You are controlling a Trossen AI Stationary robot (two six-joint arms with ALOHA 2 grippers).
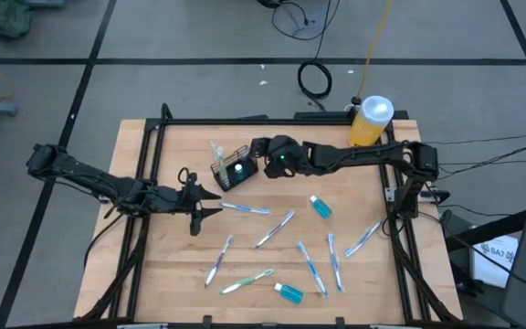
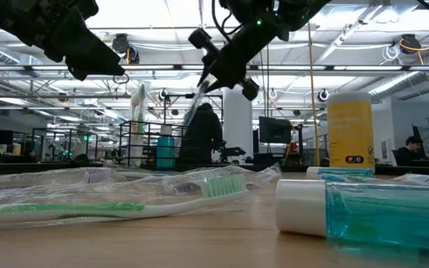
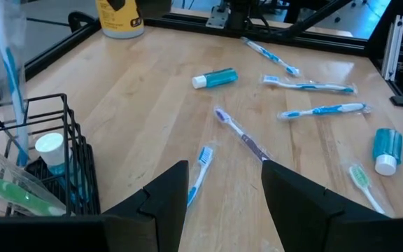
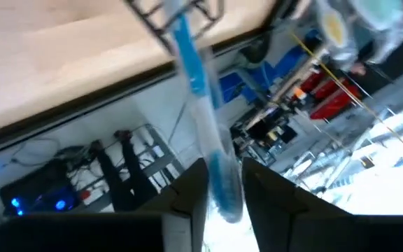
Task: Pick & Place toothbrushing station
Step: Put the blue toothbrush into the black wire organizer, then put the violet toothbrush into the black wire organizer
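The toothbrushing station, a small black wire caddy (image 1: 234, 170) (image 3: 44, 157), stands on the wooden table left of centre toward the far edge. It holds a green toothbrush (image 3: 16, 192), a small blue bottle (image 3: 50, 150) and a wrapped blue toothbrush (image 3: 9, 63) that sticks up out of it. My right gripper (image 1: 257, 155) (image 4: 224, 189) hangs just right of the caddy, shut on that brush's upper end. My left gripper (image 1: 210, 203) (image 3: 222, 192) waits open above the table, nearer and left of the caddy, touching nothing. My right gripper pinches the blue toothbrush's upper end (image 4: 222, 183) between its two fingers, through the clear wrapper. The fingers come from the table's right, slanting slightly down. The brush (image 2: 192, 108) slants downward from the fingers, its lower end (image 4: 177, 21) inside the caddy's wire frame.
Several wrapped toothbrushes (image 1: 274, 230) lie loose over the near half of the table, with two small blue bottles (image 1: 320, 206) (image 1: 289, 291). A tall yellow bottle (image 1: 371, 122) stands at the far right corner. Black frame rails (image 1: 144, 174) line the table's sides.
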